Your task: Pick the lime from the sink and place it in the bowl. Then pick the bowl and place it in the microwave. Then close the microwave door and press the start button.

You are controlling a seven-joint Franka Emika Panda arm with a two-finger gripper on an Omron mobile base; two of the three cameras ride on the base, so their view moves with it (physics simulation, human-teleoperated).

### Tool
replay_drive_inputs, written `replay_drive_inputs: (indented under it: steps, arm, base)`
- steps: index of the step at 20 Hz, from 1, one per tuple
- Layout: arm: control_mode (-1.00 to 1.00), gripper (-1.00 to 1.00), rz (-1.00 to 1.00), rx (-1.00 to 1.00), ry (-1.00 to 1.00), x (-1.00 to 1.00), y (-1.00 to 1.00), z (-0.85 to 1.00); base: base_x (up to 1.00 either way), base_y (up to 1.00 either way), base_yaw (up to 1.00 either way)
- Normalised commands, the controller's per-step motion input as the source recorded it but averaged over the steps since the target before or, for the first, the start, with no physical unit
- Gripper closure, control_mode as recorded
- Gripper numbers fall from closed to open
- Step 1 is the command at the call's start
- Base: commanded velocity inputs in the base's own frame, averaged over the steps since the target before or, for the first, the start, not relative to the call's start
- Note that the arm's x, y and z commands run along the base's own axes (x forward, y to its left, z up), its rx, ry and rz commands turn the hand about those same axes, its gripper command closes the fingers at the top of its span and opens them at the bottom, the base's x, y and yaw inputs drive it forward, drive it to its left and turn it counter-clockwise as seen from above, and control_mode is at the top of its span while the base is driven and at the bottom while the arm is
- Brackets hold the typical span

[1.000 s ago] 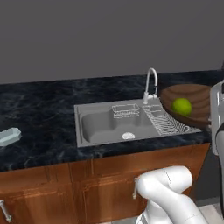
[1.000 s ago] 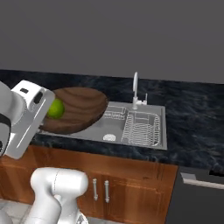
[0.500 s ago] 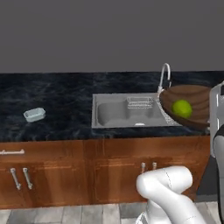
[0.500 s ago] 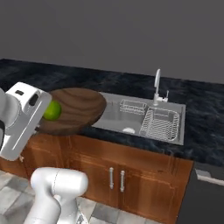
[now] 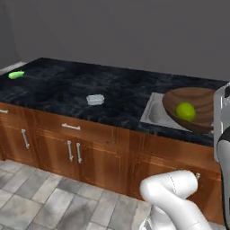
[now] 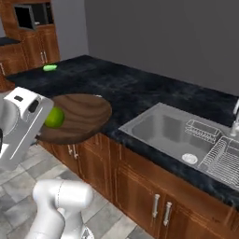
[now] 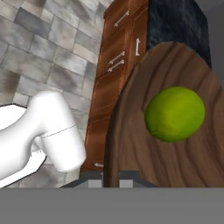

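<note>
I hold the dark brown wooden bowl [image 5: 201, 99] [image 6: 82, 113] [image 7: 183, 162] in the air in front of the counter edge, a little tilted. The lime [image 5: 186, 111] [image 6: 54, 117] [image 7: 174, 113] lies inside it. My gripper [image 7: 112, 176] [image 6: 43, 129] is shut on the bowl's rim, with the rim between the two dark tips. The steel sink [image 5: 153, 113] [image 6: 161, 130] lies to the right, partly hidden by the bowl in the left base view. A dark built-in box in the tall wooden cabinet at the far left looks like the microwave [image 6: 31, 15]; its door cannot be made out.
A flat bright green object [image 5: 16, 75] [image 6: 49, 67] lies at the counter's far left end. A small pale blue thing [image 5: 95, 99] sits mid-counter. Wire racks [image 6: 223, 158] and the faucet [image 6: 235, 122] stand at the sink's right. Wooden cabinets [image 5: 72, 148] line the front above tiled floor [image 5: 31, 197].
The whole scene has slid right in both base views: the base has turned to the left. The bowl with the lime stays in my gripper.
</note>
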Motion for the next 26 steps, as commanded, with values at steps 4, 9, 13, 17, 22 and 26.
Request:
replay_drive_inputs:
  steps: [4, 9, 13, 17, 22, 26]
  arm:
    - [1.0, 1.0, 0.0, 0.0, 0.0, 0.0, 0.0, 0.0]
    - [1.0, 1.0, 0.0, 0.0, 0.0, 0.0, 0.0, 0.0]
    - [1.0, 1.0, 0.0, 0.0, 0.0, 0.0, 0.0, 0.0]
    - [1.0, 1.0, 0.0, 0.0, 0.0, 0.0, 0.0, 0.0]
    - [1.0, 1.0, 0.0, 0.0, 0.0, 0.0, 0.0, 0.0]
    - [1.0, 1.0, 0.0, 0.0, 0.0, 0.0, 0.0, 0.0]
  base:
    - [-0.13, 0.03, 0.71]
    - [0.05, 0.19, 0.7]
    - [0.53, 0.31, 0.61]
    - [0.95, 0.32, 0.55]
    - [1.0, 0.04, 0.48]
    - [1.0, -0.08, 0.39]
